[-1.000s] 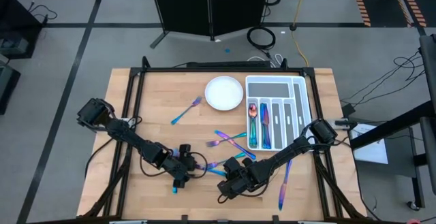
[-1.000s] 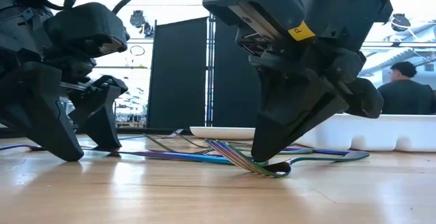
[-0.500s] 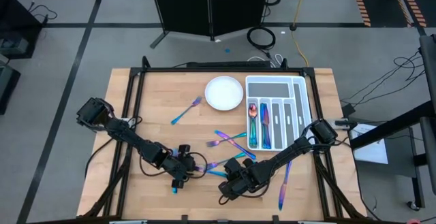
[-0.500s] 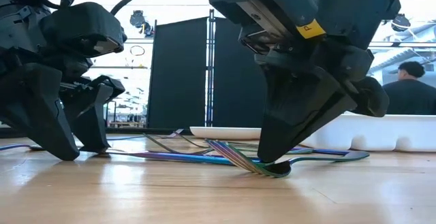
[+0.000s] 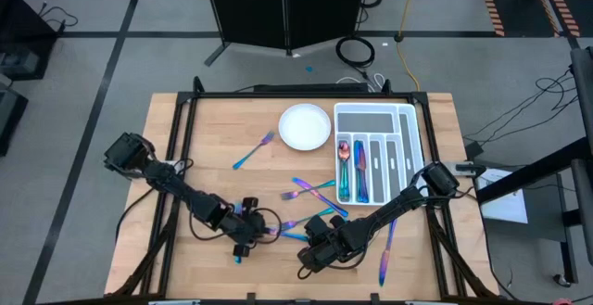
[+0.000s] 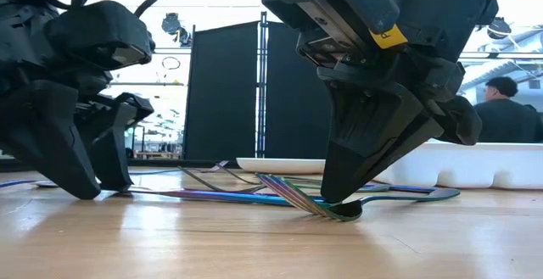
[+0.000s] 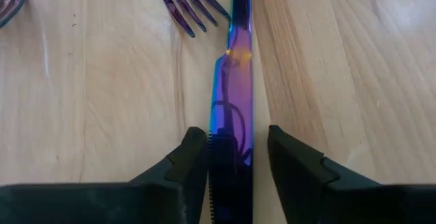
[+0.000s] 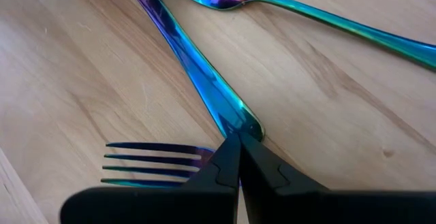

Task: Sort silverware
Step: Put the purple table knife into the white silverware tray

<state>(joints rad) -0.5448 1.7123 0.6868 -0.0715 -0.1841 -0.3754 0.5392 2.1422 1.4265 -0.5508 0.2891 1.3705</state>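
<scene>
A lab: framed workbench (image 5: 213,147), floor cables (image 5: 357,50), dark partition (image 5: 283,8).

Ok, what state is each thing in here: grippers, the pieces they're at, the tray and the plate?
Left gripper: fingers astride a knife lying flat, gaps each side.
Right gripper: shut, tips at a fork on the table.
Cutlery tray: partly filled, some compartments bare.
Plate: bare, upright.

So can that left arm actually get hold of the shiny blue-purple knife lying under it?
Probably yes. The iridescent blue-purple metal knife lies flat on the wooden table, right between the left gripper jaws, which stand open on either side of it. A purple fork lies close by, but clear of the jaws.
</scene>
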